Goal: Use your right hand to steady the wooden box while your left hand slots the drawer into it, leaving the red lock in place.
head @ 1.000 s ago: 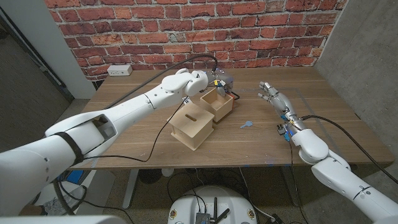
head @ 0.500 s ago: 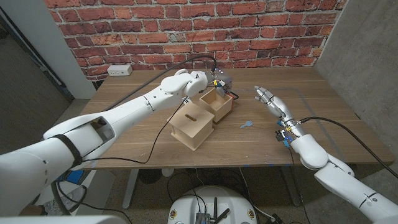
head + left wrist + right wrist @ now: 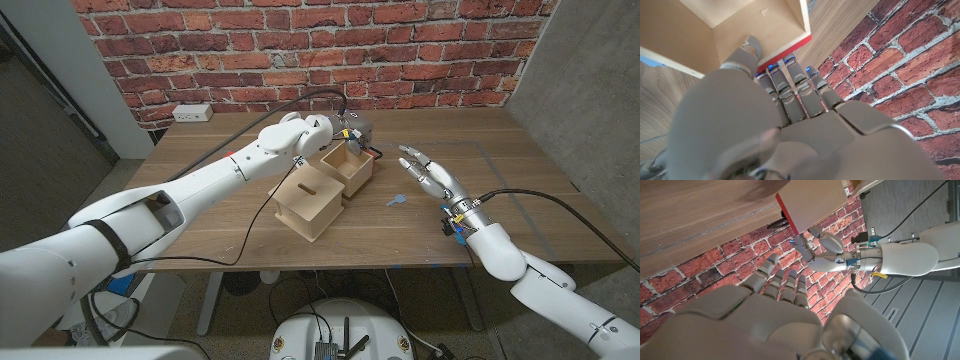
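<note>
Your left robot hand (image 3: 345, 132) is at the far end of the drawer (image 3: 350, 168), with the fingers (image 3: 790, 82) on the red-edged wall and the thumb reaching inside, so it seems to grip this end. The drawer lies just behind the wooden box (image 3: 310, 201), at about 1 o'clock from it, and the near end touches or almost touches the box; whether it has entered the opening, I cannot tell. The long axis of the drawer goes from 1 o'clock to 7 o'clock, so the push should probably go toward 7 o'clock, into the box. Your right robot hand (image 3: 425, 172) hovers above the surface (image 3: 420, 225) with fingers spread wide and it holds nothing. The box is at about 9 o'clock from this hand, well apart, and the drawer is between them a little farther back. A small blue piece (image 3: 398, 198) lies on the surface near this hand. I judge the box is not steadied yet, so you should bring the right robot hand to the box before you push.
</note>
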`<action>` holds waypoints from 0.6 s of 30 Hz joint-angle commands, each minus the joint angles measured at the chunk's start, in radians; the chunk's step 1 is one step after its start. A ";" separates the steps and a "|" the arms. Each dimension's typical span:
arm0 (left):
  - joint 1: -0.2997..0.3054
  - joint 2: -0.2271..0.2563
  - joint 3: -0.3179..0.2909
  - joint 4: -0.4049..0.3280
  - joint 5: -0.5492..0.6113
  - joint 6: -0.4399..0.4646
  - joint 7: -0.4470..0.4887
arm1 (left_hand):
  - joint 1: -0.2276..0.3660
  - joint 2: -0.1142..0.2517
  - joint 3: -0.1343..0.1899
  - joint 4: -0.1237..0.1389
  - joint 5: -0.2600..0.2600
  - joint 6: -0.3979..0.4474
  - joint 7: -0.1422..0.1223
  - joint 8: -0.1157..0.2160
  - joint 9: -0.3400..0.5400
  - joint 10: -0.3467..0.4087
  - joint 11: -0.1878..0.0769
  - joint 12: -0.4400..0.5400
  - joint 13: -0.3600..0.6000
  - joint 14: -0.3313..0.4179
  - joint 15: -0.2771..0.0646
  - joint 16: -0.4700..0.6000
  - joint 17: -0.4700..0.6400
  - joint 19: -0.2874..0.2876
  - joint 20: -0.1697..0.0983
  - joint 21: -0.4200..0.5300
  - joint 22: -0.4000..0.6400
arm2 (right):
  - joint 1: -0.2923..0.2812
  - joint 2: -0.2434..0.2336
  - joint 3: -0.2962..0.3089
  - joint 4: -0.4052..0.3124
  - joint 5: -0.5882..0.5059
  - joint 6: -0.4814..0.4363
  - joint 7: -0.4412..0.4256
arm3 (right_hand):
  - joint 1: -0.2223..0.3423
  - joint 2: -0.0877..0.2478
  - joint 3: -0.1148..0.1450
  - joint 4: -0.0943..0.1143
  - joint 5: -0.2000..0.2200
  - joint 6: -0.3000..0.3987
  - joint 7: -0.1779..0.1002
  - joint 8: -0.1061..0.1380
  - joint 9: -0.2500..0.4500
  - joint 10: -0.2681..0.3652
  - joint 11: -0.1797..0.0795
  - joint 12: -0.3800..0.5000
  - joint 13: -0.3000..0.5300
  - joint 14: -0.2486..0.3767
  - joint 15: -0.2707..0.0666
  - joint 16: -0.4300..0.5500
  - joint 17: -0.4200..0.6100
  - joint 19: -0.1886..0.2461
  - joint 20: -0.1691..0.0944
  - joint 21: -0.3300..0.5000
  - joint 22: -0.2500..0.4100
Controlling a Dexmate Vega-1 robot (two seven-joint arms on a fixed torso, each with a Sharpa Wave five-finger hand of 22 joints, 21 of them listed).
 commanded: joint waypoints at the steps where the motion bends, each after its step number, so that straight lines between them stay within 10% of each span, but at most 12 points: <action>1: 0.007 0.003 -0.006 -0.010 -0.004 0.009 -0.001 | 0.039 0.049 -0.005 -0.001 0.005 0.030 0.023 0.005 0.014 0.007 -0.004 -0.004 0.004 0.028 -0.070 0.005 0.005 0.003 -0.156 -0.003 0.003 | -0.032 -0.025 0.001 -0.051 -0.182 -0.051 -0.072 | 0.006 0.009 -0.001 0.006 0.007 0.008 -0.001 0.006 0.006 0.008 0.001 0.004 0.006 0.012 0.001 0.007 0.002 0.007 -0.002 0.003 0.006; 18: 0.020 0.006 -0.011 -0.028 -0.011 0.026 -0.013 | 0.039 0.050 -0.009 0.000 0.006 0.033 0.021 0.005 0.015 0.009 -0.004 -0.004 0.004 0.033 -0.070 0.006 0.006 0.003 -0.155 -0.002 0.003 | -0.054 -0.110 -0.009 -0.154 -0.384 -0.166 -0.066 | 0.006 0.009 -0.001 0.006 0.007 0.008 -0.001 0.006 0.006 0.008 0.001 0.004 0.006 0.012 0.001 0.007 0.002 0.007 -0.002 0.003 0.006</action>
